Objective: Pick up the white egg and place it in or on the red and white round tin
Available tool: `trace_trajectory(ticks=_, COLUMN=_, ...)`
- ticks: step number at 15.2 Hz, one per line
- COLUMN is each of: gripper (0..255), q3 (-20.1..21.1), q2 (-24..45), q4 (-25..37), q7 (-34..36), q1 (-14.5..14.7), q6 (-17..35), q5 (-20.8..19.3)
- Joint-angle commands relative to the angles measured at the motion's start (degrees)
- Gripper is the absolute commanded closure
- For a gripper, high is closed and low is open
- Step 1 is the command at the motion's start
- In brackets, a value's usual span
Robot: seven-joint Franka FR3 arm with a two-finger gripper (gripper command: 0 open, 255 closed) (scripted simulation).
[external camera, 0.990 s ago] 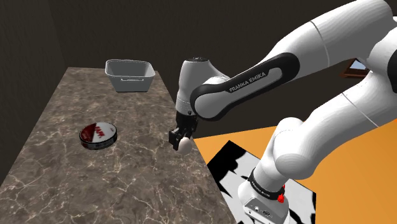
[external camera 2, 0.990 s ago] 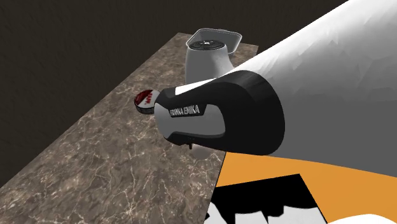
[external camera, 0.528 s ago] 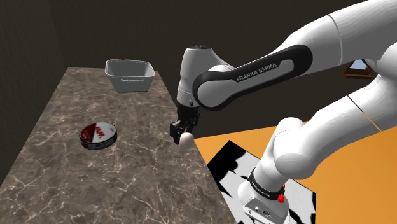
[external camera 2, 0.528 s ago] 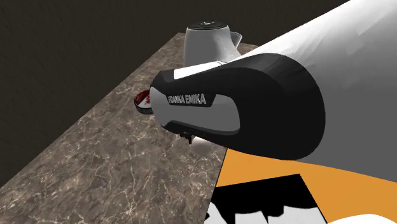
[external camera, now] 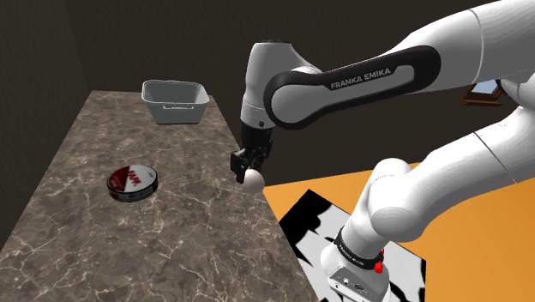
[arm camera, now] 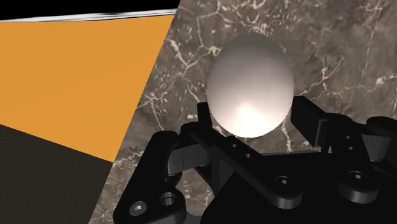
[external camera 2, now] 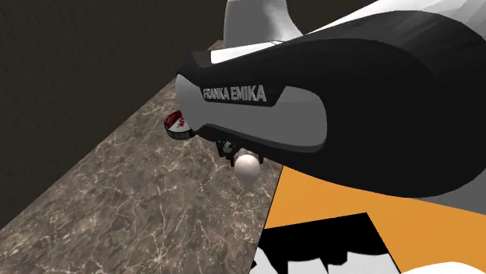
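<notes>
My black gripper (external camera: 249, 172) is shut on a white egg (external camera: 253, 178) and holds it in the air above the marble counter's edge nearest the stand. From the wrist, the egg (arm camera: 250, 83) sits clasped between both fingers, with brown marble behind it. The egg (external camera 2: 248, 166) also hangs under the arm's dark forearm in the second exterior view. The round tin (external camera: 131, 180), red and white on top with a black side, lies on the counter well off to the shoulder view's left of the gripper; its rim (external camera 2: 177, 124) peeks out beside the arm.
A grey rectangular bin (external camera: 176, 100) stands at the counter's far end. The brown marble counter (external camera: 129, 240) drops off just below the gripper, over an orange floor (external camera: 343, 184). The stand's black and white top (external camera: 317, 227) is at lower right.
The gripper has risen with the egg in it, lifting clear of the counter. The forearm swung upward. The tin and the bin have stayed put.
</notes>
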Motion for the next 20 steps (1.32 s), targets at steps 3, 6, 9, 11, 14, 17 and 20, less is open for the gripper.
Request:
trace_trajectory(ticks=3, gripper=255, q3=-0.31, q2=-1.25, q4=2.28, q7=0.13, q1=-0.06, q6=-3.55, q5=-0.25)
trace_trajectory(ticks=6, gripper=255, q3=-0.55, q2=-2.06, q4=4.06, q7=0.21, q1=-0.12, q6=-6.14, q5=-0.43)
trace_trajectory(ticks=9, gripper=255, q3=-0.11, q2=0.21, q4=6.63, q7=0.79, q1=-0.22, q6=-6.39, q5=-0.58)
trace_trajectory(ticks=11, gripper=255, q3=0.90, q2=5.11, q4=10.64, q7=1.93, q1=-0.45, q6=-5.42, q5=-0.91)
trace_trajectory(ticks=14, gripper=255, q3=2.31, q2=12.23, q4=17.04, q7=3.82, q1=-0.77, q6=-4.62, q5=-1.83)
trace_trajectory(ticks=17, gripper=255, q3=3.53, q2=19.18, q4=23.92, q7=5.88, q1=-0.93, q6=-4.54, q5=-3.23)
trace_trajectory(ticks=20, gripper=255, q3=4.54, q2=26.08, q4=31.34, q7=8.04, q1=-0.84, q6=-5.15, q5=-5.01)
